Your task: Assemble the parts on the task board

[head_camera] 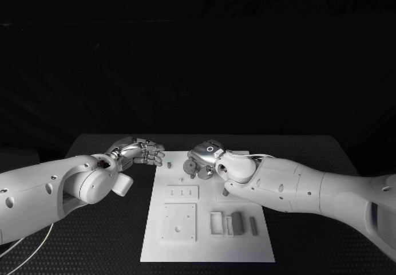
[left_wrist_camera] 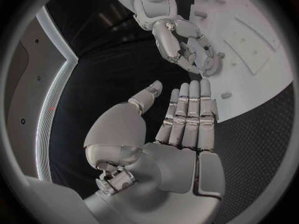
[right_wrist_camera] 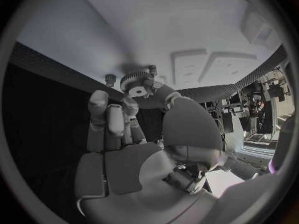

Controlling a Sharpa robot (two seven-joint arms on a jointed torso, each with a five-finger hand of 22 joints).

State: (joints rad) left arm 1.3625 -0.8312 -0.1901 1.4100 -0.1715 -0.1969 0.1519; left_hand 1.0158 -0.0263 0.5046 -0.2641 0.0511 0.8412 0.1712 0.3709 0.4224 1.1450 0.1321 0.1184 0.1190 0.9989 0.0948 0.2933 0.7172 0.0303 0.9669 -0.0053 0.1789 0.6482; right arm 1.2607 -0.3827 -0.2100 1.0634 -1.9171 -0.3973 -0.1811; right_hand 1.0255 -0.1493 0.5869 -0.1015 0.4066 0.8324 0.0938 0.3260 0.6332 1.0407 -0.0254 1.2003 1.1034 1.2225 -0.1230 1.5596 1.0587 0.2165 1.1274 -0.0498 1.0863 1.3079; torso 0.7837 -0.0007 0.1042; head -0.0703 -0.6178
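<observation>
Head view: task board lies flat in the middle of the black counter, long side running away from me. My left hand hovers just off the board's far left corner, fingers loosely extended, nothing in it. My right hand sits over the far end of the board, fingers bent down around a small gear that stands near the far edge. A small peg stands at the far left edge of the board, between my two hands. Mid-board: a slotted plate, and nearer me a larger flat plate. To their right two open trays, a lying cylinder and a thin rod. Left wrist view: left hand is released, fingers straight and side by side, thumb apart, palm bare. Beyond the fingertips, my right hand is curled down onto the board at its corner; the gear is mostly hidden there. Right wrist view: right hand grasps the toothed gear between thumb and fingertips, the gear touching or just off the board surface — cannot tell which. A small peg stands just beside the gear, apart from it. Recessed plates show farther along the board.
</observation>
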